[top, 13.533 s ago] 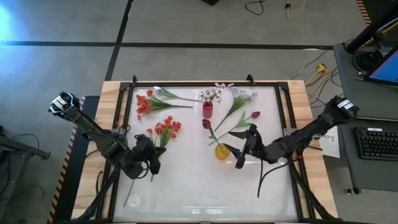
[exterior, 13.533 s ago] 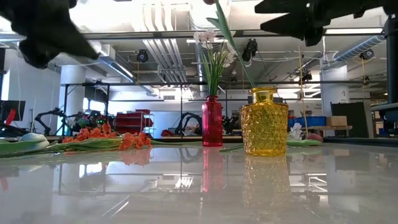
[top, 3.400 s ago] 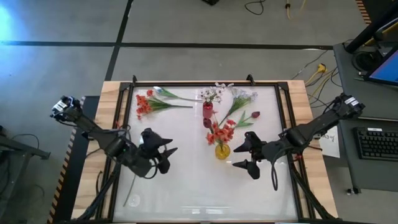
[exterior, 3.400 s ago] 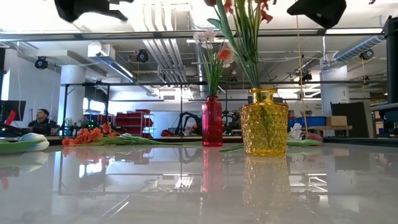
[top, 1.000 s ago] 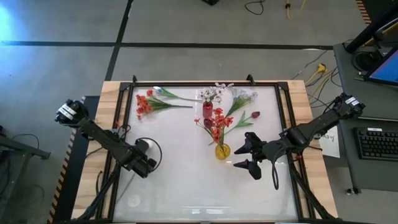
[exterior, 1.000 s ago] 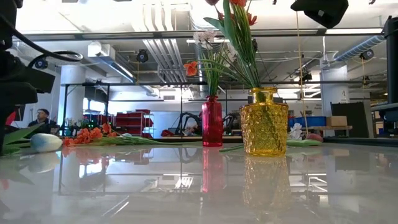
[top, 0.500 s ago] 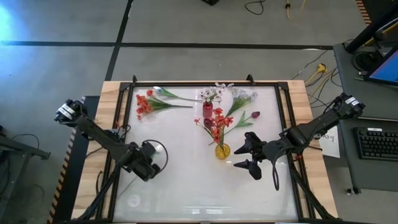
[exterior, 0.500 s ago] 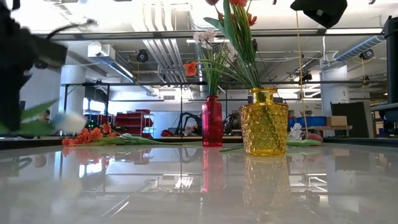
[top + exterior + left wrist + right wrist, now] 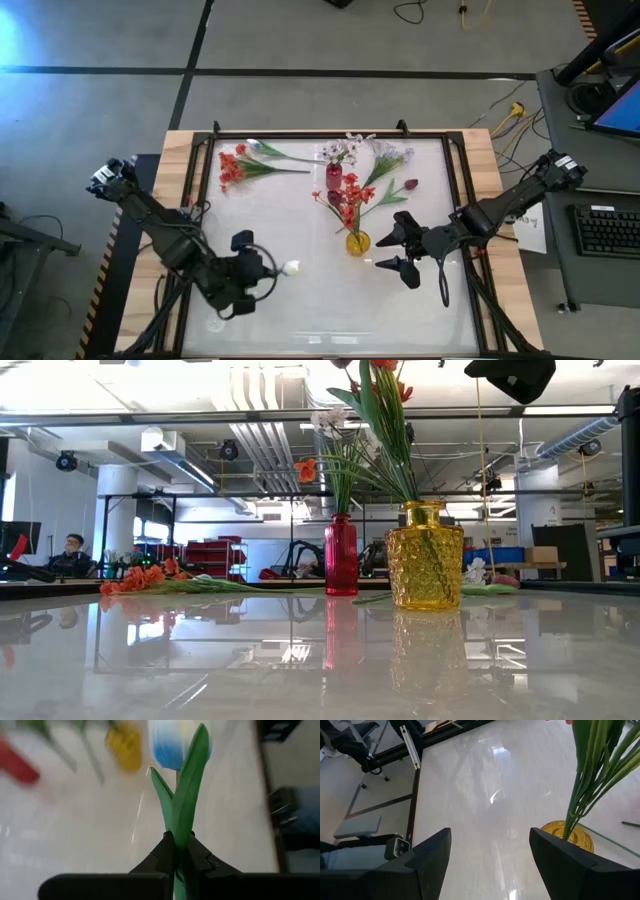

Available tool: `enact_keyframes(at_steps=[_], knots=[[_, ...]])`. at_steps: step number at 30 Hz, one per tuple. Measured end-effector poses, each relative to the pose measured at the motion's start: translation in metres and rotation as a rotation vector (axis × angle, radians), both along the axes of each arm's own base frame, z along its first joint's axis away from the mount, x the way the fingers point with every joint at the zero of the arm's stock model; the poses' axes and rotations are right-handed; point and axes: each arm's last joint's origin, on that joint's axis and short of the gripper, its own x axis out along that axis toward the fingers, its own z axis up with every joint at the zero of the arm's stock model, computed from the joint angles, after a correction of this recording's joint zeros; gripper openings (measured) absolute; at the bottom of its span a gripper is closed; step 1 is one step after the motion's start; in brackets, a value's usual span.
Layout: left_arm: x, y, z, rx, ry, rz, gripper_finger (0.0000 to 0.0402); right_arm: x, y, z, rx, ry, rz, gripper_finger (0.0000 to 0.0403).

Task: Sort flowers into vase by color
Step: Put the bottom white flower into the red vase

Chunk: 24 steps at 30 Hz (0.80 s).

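The left gripper point(image 9: 179, 851) is pinched tight on the green stem of a blue-and-white tulip point(image 9: 291, 267), held over the table point(image 9: 300, 310) at about 7 o'clock. The right gripper point(image 9: 399, 252) hangs spread and empty at 3 o'clock of the yellow vase point(image 9: 356, 243), which holds red-orange blossoms point(image 9: 348, 203).
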Motion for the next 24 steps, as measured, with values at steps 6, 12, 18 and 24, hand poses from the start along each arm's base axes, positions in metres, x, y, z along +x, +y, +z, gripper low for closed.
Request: enact_keyframes(at_steps=[6, 12, 18, 24], knots=[[0.001, -0.016, 0.026, 0.146, -0.24, -0.041, 0.0, 0.003, 0.004, 0.002, -0.04, -0.046, 0.04, 0.0262], [0.015, -0.027, 0.039, 0.228, -0.506, -0.121, 0.0, 0.015, 0.028, 0.005, -0.15, -0.215, 0.207, 0.0254], [0.032, -0.025, 0.04, 0.292, -0.779, -0.091, 0.0, 0.035, 0.045, 0.003, -0.192, -0.383, 0.238, 0.0242], [0.049, -0.024, 0.029, 0.304, -0.825, -0.046, 0.0, 0.059, 0.059, 0.006, -0.294, -0.466, 0.228, 0.0233]])
